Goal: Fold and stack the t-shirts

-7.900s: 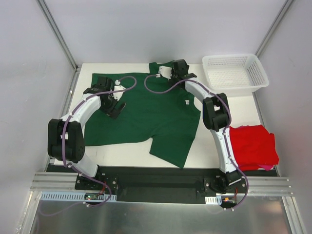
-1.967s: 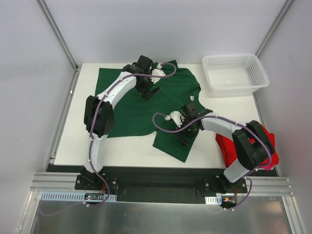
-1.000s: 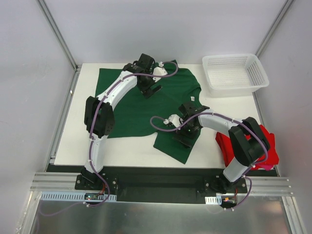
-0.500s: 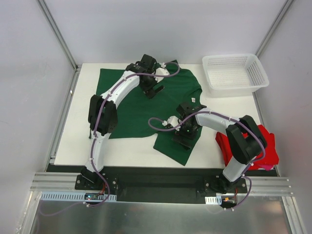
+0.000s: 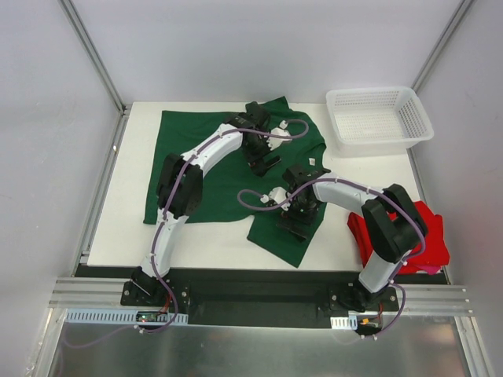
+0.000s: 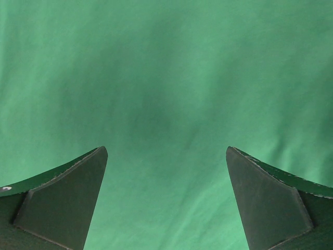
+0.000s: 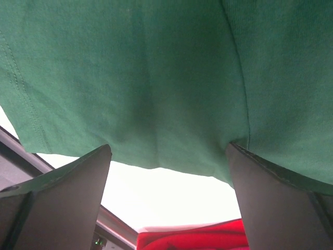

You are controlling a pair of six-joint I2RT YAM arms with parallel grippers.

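A dark green t-shirt [image 5: 169,141] lies spread flat over the middle of the table, one sleeve pointing toward the front edge. My left gripper [image 5: 267,161] hovers open over its upper right part; in the left wrist view the green cloth [image 6: 166,78] fills everything between the left gripper's [image 6: 166,150] spread fingers. My right gripper [image 5: 292,222] stands open over the shirt's lower sleeve. In the right wrist view the green hem [image 7: 156,78] ends between the right gripper's [image 7: 169,148] fingers. A crumpled red t-shirt [image 5: 428,236] lies at the right edge, and the red cloth [image 7: 197,237] shows there too.
A white mesh basket [image 5: 377,118] stands at the back right corner. Bare white tabletop [image 5: 196,243] runs along the front edge, with the black base rail [image 5: 251,287] below it. Grey walls and metal posts enclose the table.
My left gripper has slid to the right across the green shirt, from its left part toward its upper right part. The right gripper has shifted toward the front edge, over the sleeve. Both stay open.
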